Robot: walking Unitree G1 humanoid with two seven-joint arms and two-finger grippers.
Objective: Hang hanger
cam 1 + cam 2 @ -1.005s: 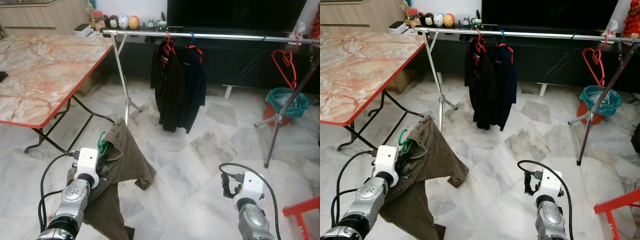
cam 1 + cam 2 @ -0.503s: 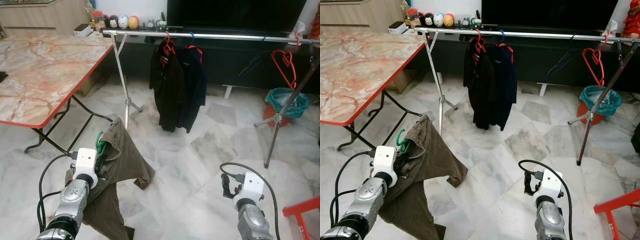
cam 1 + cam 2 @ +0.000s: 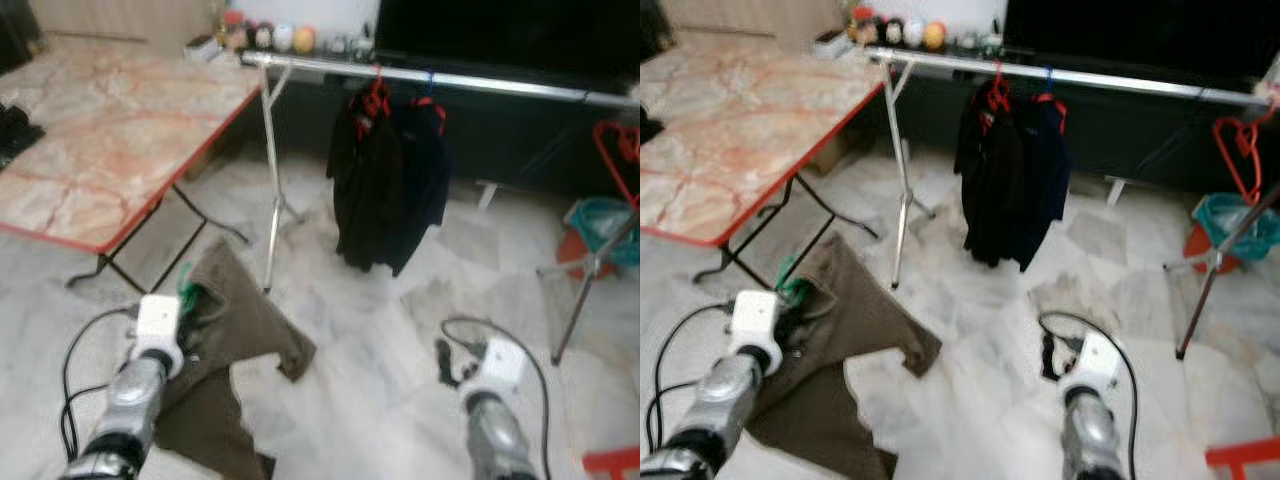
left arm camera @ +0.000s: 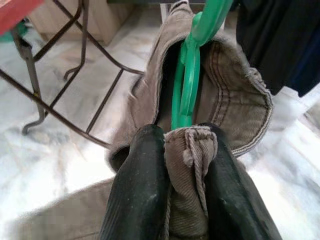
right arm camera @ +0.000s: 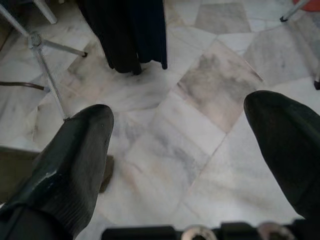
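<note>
Low on the near left, the left pincer (image 4: 186, 165) is clamped on a fold of the brown trousers (image 3: 245, 325), which hang from the green hanger (image 4: 192, 65); the wrist view shows that pinch up close, the hanger's hook rising just past the fingers. The blurred head views add the far clothes rail (image 3: 470, 80) with dark jackets (image 3: 385, 195) on it, the marble desk (image 3: 110, 140) at left. Near right, the right pincer (image 5: 182, 135) gapes wide over bare floor (image 5: 200, 100)
</note>
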